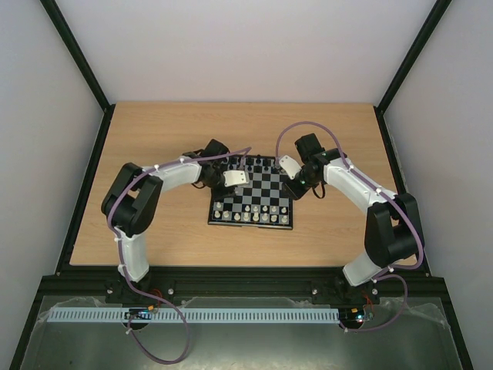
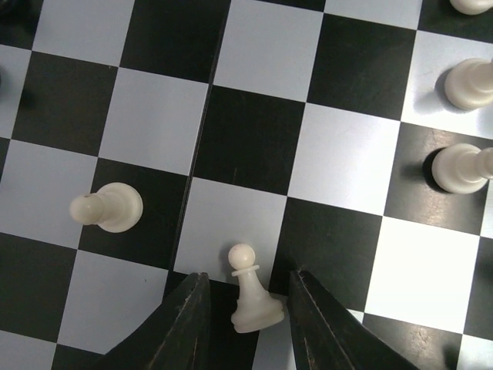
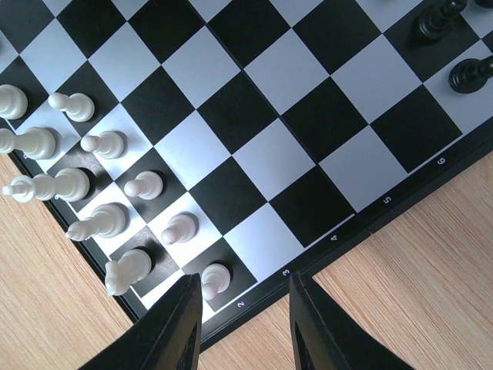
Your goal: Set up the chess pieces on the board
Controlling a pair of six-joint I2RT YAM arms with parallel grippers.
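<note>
The board [image 1: 250, 202] lies mid-table, with cream-white pieces along its near rows and black pieces [image 1: 258, 163] along its far edge. My left gripper [image 1: 235, 179] hovers over the board's far left part. In the left wrist view it [image 2: 248, 279] is open around a white pawn [image 2: 254, 299], with a gap on each side. That pawn sits askew across a square border, its head pointing away from the fingers. My right gripper [image 1: 289, 168] is open and empty. In the right wrist view it [image 3: 243, 284] is over the board's numbered edge [image 3: 350, 223], next to a white pawn [image 3: 214, 279].
Another white pawn [image 2: 108, 208] stands to the left of my left fingers, and more white pieces [image 2: 461, 167] stand at the right. White pieces [image 3: 100, 222] fill two rows, and black pieces [image 3: 435, 19] stand at the far corner. Bare wooden table [image 1: 154, 139] surrounds the board.
</note>
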